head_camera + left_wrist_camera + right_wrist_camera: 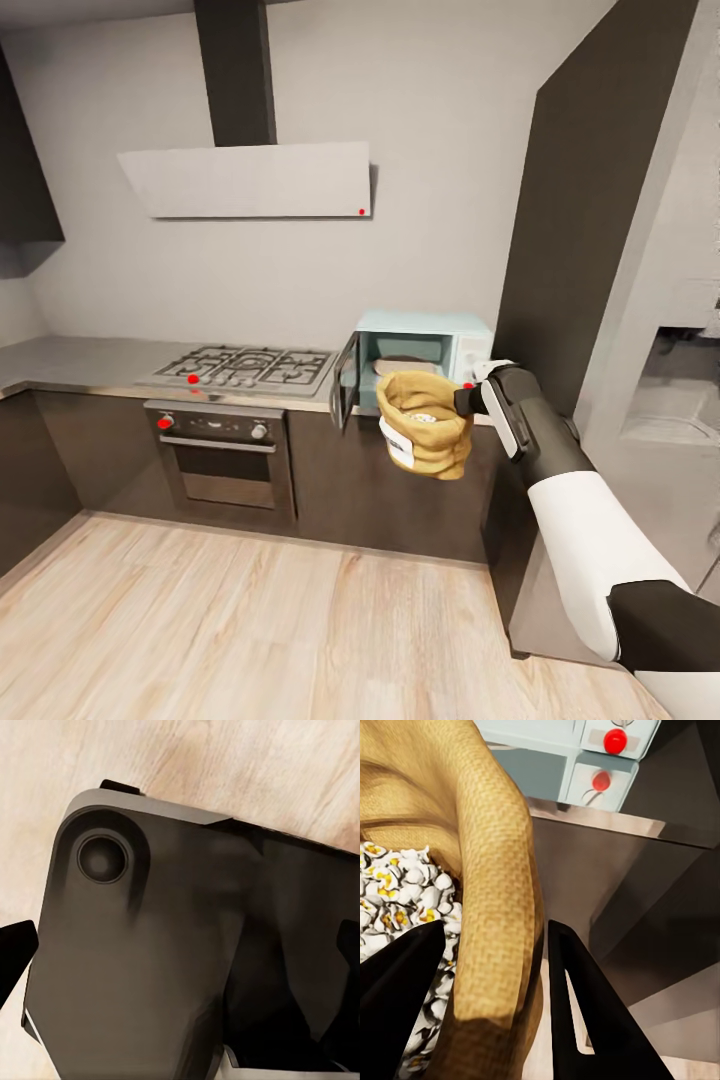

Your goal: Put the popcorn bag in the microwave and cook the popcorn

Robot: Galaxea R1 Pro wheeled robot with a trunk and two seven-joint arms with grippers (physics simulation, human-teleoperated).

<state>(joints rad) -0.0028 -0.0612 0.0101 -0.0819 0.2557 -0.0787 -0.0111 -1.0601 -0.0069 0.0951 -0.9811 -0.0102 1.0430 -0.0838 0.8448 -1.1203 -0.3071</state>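
Observation:
My right gripper (462, 400) is shut on the rim of the tan popcorn bag (425, 425) and holds it upright in the air, just in front of the pale blue microwave (470, 345). The microwave's dark glass door (345, 380) stands open to the left. In the right wrist view the fingers (577, 1005) pinch the burlap wall of the bag (487, 870), and white and yellow popped popcorn (405, 892) fills it. The microwave's knob panel (607, 765) with red dots lies beyond, above the grey countertop (600, 821). My left gripper (180, 952) is open over my own dark body.
A gas hob (245, 368) sits on the countertop (80, 360) left of the microwave, over a black-and-steel oven (225, 450), with a white hood (250, 180) above. A tall dark cabinet (590, 200) rises right of the microwave. Light wood floor (250, 620) spreads in front.

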